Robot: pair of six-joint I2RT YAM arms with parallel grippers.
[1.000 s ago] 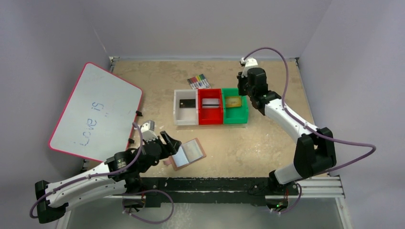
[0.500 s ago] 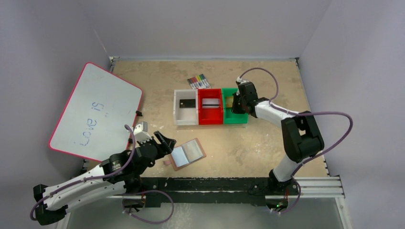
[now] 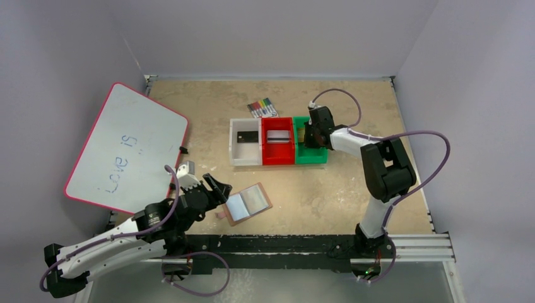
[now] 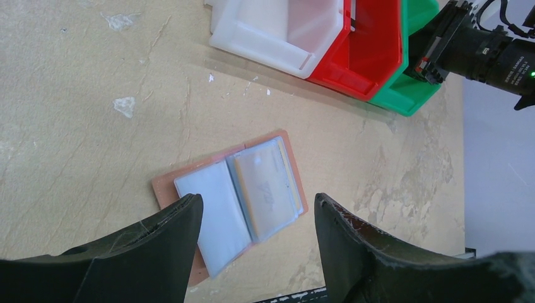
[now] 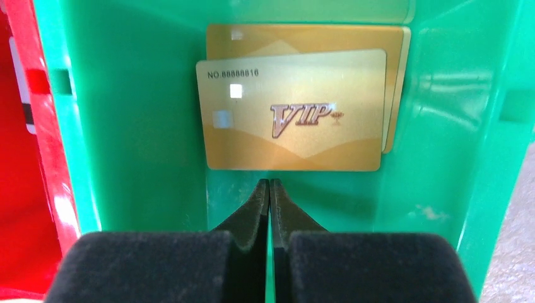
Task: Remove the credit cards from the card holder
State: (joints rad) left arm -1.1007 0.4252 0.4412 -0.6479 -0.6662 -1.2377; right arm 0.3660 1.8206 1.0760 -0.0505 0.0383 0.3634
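Observation:
The tan card holder [image 3: 247, 203] lies open on the table, its clear pockets up; in the left wrist view [image 4: 238, 191] a pale card shows in its right pocket. My left gripper [image 3: 222, 188] is open just left of it, touching nothing. My right gripper [image 3: 307, 134] is shut and empty, down inside the green bin [image 3: 318, 156]. Two gold credit cards [image 5: 293, 110] lie stacked on the bin floor just ahead of its tips [image 5: 269, 184]. A black card [image 3: 246, 137] lies in the white bin, a silver-grey card [image 3: 278, 136] in the red bin.
The white bin [image 3: 236, 158], red bin [image 3: 278, 156] and green bin stand side by side mid-table. A pack of coloured markers [image 3: 261, 107] lies behind them. A big red-rimmed whiteboard [image 3: 126, 146] leans at the left.
My right gripper has dropped from above and behind the green bin down into it. My left gripper has drawn back a little to the left of the card holder.

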